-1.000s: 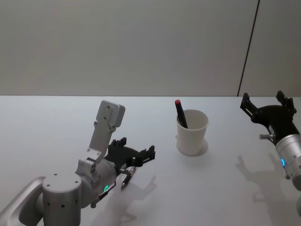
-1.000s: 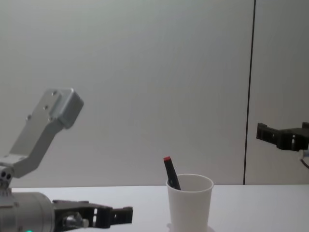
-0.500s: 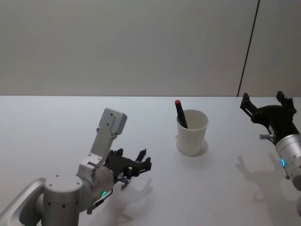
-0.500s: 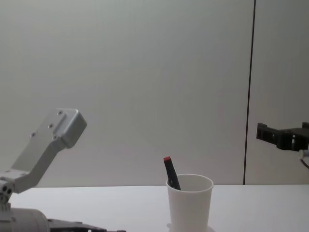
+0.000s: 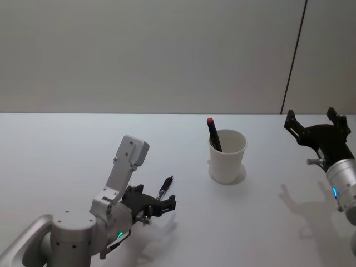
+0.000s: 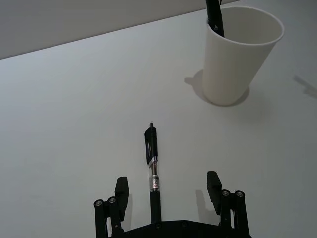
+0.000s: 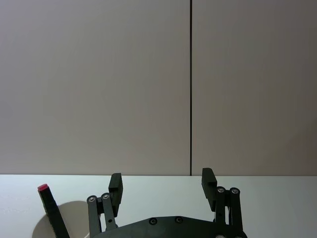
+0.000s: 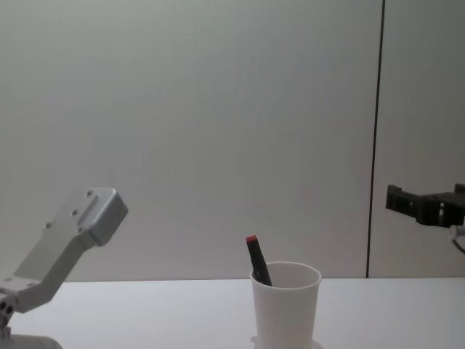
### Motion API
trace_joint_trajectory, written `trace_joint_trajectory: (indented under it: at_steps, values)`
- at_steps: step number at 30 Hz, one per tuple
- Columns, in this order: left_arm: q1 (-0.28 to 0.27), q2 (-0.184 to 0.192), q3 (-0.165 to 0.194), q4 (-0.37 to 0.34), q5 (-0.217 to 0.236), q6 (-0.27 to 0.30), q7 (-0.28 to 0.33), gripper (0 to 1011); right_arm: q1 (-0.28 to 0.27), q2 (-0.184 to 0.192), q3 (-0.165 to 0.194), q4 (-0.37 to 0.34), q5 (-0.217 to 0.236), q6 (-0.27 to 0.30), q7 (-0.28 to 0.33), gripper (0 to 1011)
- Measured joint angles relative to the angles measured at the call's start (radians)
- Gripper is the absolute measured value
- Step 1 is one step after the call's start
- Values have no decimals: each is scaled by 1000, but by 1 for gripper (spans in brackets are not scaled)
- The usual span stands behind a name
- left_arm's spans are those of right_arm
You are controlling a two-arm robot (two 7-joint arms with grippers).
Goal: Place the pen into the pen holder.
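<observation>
Black pen (image 6: 152, 166) lies flat on the tabletop (image 5: 67, 144) between the wide-spread fingers (image 6: 121, 187) of the left hand (image 6: 167, 182), which has sunk low around it, so gripping seems next; the pen holder (image 5: 227, 162) stands at two o'clock, right hand (image 5: 311, 119) idle, wide.

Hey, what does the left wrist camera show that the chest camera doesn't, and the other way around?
Left wrist, not chest: a black pen lying on the table between the open fingers of the left gripper.
Chest, not left wrist: the right gripper raised at the right edge, and the red cap of the second pen.
Both: the white pen holder with the second pen leaning inside.
</observation>
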Motion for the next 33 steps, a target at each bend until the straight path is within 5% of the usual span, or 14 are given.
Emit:
trace_joint_trajectory:
  at_steps: [27, 33]
  values:
    - [-21, -19, 2, 77, 49, 32, -38, 1003, 0, 0, 0, 0, 0, 0, 0, 1002]
    - [-25, -23, 3, 85, 65, 47, -37, 885, 0, 0, 0, 0, 0, 0, 0, 1002]
